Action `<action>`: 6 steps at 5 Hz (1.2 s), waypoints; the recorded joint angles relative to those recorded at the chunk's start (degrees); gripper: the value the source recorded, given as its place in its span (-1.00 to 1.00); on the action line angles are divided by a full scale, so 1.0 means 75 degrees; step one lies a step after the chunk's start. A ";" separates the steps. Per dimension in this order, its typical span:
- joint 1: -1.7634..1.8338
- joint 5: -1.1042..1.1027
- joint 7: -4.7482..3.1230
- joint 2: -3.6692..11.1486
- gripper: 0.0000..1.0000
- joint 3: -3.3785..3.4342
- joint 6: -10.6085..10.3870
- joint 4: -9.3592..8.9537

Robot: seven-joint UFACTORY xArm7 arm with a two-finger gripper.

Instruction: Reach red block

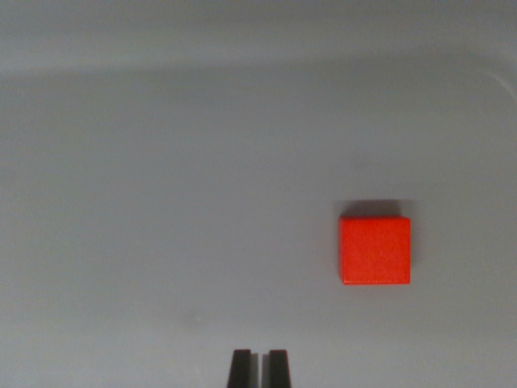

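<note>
From my wrist view I look straight down on a plain grey worktop (161, 202). The red block (374, 250) lies flat on it, in the wrist view's right half and a little below the middle height of the picture. I see its top face as a near square with edges running almost parallel to the picture's borders, and a thin dark shadow sits along its upper edge.

My pincer (258, 369) shows only as two dark fingertips poking up from the bottom edge, close to the picture's centre line. The fingertips stand side by side with just a narrow slit of grey between them, so I read the jaws as drawn together, or very nearly so, with nothing held between them.

The block is well apart from the pincer: it sits up and off to the wrist view's right of the fingertips, with bare grey surface between the two. Nothing touches the block.

Toward the top of the picture the grey surface shows a soft, lighter band running across, curving down at the wrist view's upper right corner; I cannot tell whether that is an edge, a wall or only a change in the lighting.
</note>
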 joint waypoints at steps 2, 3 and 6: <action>-0.0055 -0.0012 -0.0020 0.0206 -1.00 -0.0044 -0.0362 -0.0161; -0.0055 -0.0012 -0.0020 0.0206 -1.00 -0.0044 -0.0362 -0.0161; -0.0163 -0.0035 -0.0060 0.0616 -1.00 -0.0131 -0.1079 -0.0481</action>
